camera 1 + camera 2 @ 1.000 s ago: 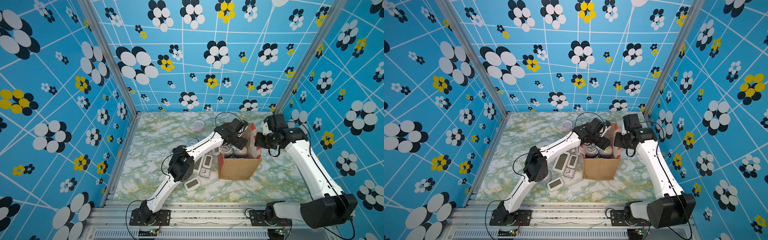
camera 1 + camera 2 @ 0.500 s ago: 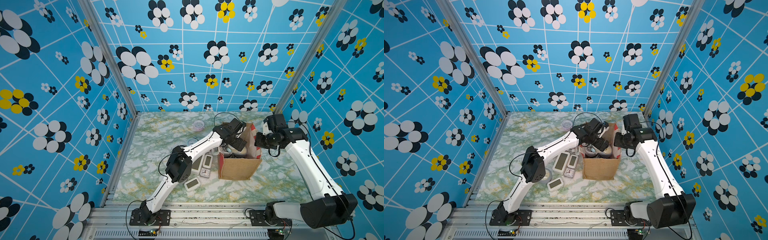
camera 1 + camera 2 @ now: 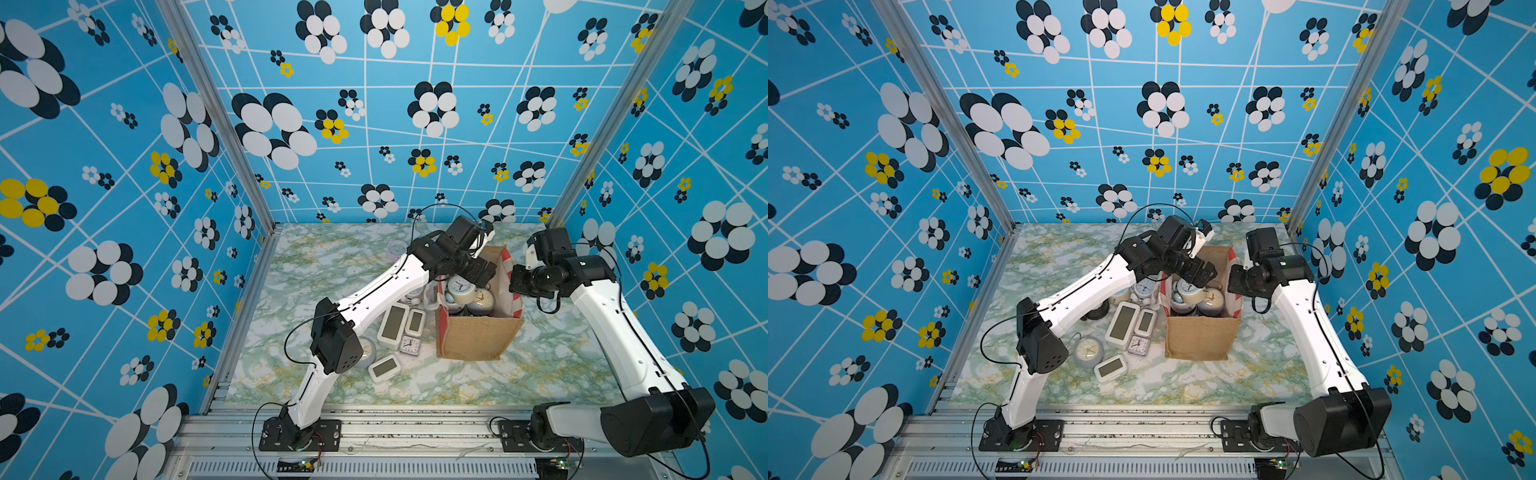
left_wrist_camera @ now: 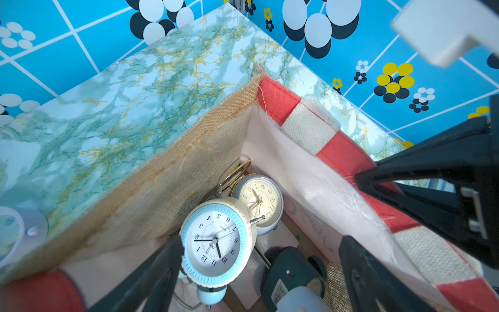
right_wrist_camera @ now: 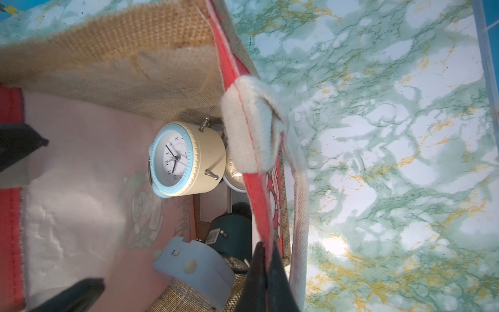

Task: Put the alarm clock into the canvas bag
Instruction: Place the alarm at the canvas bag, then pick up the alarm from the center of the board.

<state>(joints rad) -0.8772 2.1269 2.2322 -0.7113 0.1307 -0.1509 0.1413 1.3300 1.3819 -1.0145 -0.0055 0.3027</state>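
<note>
Several clocks lay loose on the green-veined marble tabletop at the left. They were a grey round clock with a cream dial, a large white rectangular digital clock with two smaller white ones near it, and a small square clock with red hands.

Just beside this cluster stood the boxy tan burlap canvas bag with red patterned side panels, upright and open at the top. Inside it, the cream round alarm clock with a light-blue bezel lay tilted on top of the other contents, close to the far burlap wall.

Next to it sat a blue-grey round clock with a cream dial and a gold wire handle. Lower down were a dark teal clock body, a pale blue plastic clock back and a flat grey rectangular piece.

The left gripper hung over the bag's mouth with its jaws spread wide, gripping nothing. Its fingers stood well above the alarm clock, not touching it.

Further right, the right gripper was pressed together on the rim of the bag's red side panel nearest its own arm. A white woven handle was folded over that same rim.
</note>
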